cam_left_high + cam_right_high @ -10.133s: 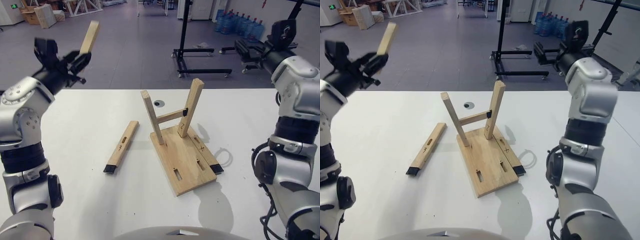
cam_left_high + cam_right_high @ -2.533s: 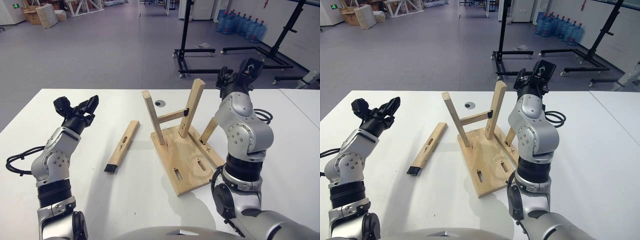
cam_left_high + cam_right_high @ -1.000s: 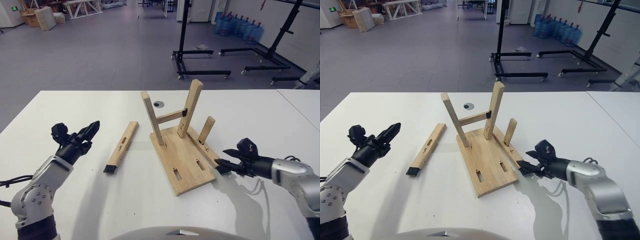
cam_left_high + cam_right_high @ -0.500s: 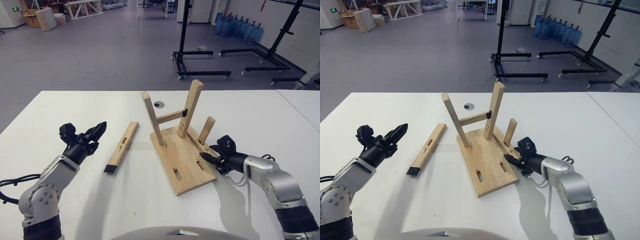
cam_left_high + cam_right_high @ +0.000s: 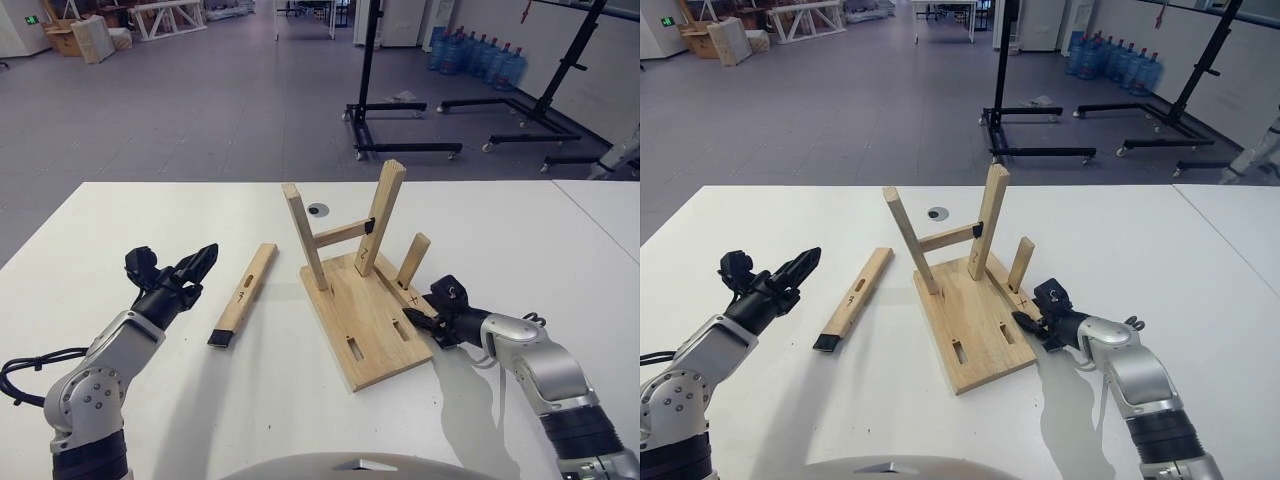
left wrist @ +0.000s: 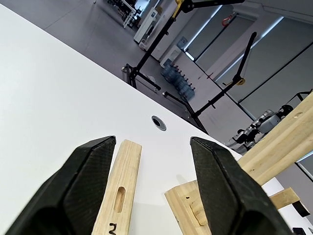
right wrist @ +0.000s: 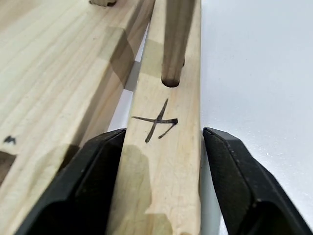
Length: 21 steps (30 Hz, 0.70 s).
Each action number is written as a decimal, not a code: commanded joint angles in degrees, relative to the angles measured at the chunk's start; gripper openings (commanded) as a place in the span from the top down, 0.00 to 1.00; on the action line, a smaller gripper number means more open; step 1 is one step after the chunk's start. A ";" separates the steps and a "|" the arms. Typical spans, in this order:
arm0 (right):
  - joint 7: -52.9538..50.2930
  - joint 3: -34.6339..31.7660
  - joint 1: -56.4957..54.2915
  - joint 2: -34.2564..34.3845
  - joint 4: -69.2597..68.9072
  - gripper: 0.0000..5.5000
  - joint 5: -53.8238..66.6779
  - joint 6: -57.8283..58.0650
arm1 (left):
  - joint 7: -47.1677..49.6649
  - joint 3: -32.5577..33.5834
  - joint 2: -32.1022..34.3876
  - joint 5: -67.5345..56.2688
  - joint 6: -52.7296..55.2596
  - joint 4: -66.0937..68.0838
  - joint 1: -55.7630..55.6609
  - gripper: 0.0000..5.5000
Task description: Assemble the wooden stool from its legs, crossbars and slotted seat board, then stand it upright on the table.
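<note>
Pale bare wood on a matt white table (image 5: 150, 220)
The seat board (image 5: 365, 320), standing legs (image 5: 384, 215) and crossbar (image 5: 340, 234) are unvarnished light wood with visible grain; the loose leg (image 5: 243, 292) ends in a matt black cap (image 5: 219, 340). The left gripper (image 6: 151, 147) has matt black fingers (image 6: 88, 186), like plastic.

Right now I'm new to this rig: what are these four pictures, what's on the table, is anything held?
It is a humanoid robot with two arms, each ending in a two-finger claw. Two pictures come from its head, looking down over the white table; the other two come from a camera on each wrist. On the table lies the seat board, with two legs rising from it, joined by a crossbar. A marked leg lies along the board's right edge with a short crossbar stuck in it; the right claw is open around it. A loose leg lies to the left, with the open left claw near it. Nothing is held.
</note>
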 commanded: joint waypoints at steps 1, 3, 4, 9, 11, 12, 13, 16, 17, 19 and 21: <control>0.81 0.89 2.78 -1.17 2.26 0.60 -2.31 -1.20 | 0.77 -0.57 0.34 0.46 -0.03 -0.29 -0.48 0.49; 1.64 -0.38 3.37 -1.48 1.81 0.62 -1.42 -1.73 | 0.21 -0.43 0.75 -0.41 0.46 -0.50 -0.46 0.49; 1.92 -0.91 3.59 -1.62 1.80 0.62 -1.20 -1.89 | -0.08 -0.25 0.84 -1.04 0.61 -0.55 -0.52 0.49; 5.25 -6.50 4.18 -1.93 4.85 0.62 2.80 -3.18 | -4.73 -0.37 3.32 -2.98 0.84 -0.40 -0.93 0.49; 7.69 -10.78 3.83 -3.28 8.18 0.62 5.03 -4.96 | -7.39 0.37 4.60 -5.56 1.81 0.48 -1.26 0.49; 9.13 -13.52 3.38 -4.37 10.43 0.62 6.33 -5.90 | -9.32 1.05 5.54 -7.14 2.25 1.41 -1.43 0.49; 11.27 -17.07 3.06 -5.91 12.03 0.62 8.52 -6.19 | -11.47 2.00 6.76 -9.69 3.30 2.62 -1.51 0.49; 19.02 -27.43 1.67 -11.56 16.31 0.62 15.71 -4.99 | -18.91 4.85 11.11 -18.96 7.49 5.06 -0.92 0.49; 22.81 -31.47 1.12 -13.73 15.88 0.62 20.12 -2.38 | -21.01 5.41 12.68 -21.81 9.19 5.40 -0.46 0.49; 29.85 -38.02 -0.32 -17.84 11.73 0.62 30.48 5.02 | -24.47 5.17 15.24 -27.72 12.40 4.79 0.13 0.49; 33.38 -40.62 -1.41 -19.81 4.59 0.62 40.68 12.60 | -23.31 3.30 15.91 -32.77 13.68 3.54 -0.95 0.49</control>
